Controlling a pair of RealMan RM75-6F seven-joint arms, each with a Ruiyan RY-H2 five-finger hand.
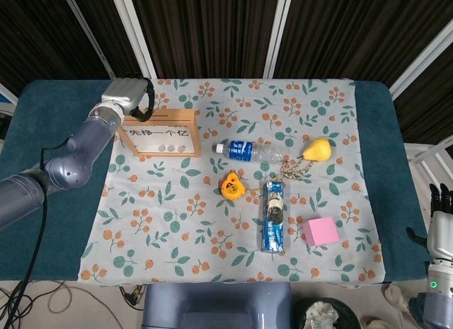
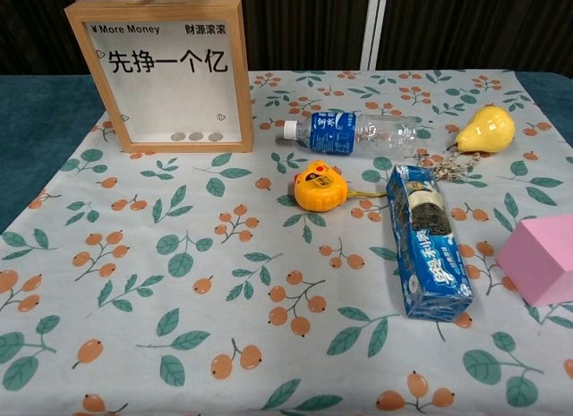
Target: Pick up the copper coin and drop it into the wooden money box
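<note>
So the surface (image 1: pixel 396 166) has the floral cloth on it, and the wooden money box (image 1: pixel 161 133) stands upright at the back-left corner, long side running left-right. The left hand (image 1: pixel 126 95) hangs right behind its top edge; the right hand (image 1: pixel 440 219) is parked well off at the far side, looks empty with fingers apart. Can't tell whether the left is pinching the copper coin, too small from above. The chest view shows three coins (image 2: pixel 196 137) lying in the box's window, but no hand.
</note>
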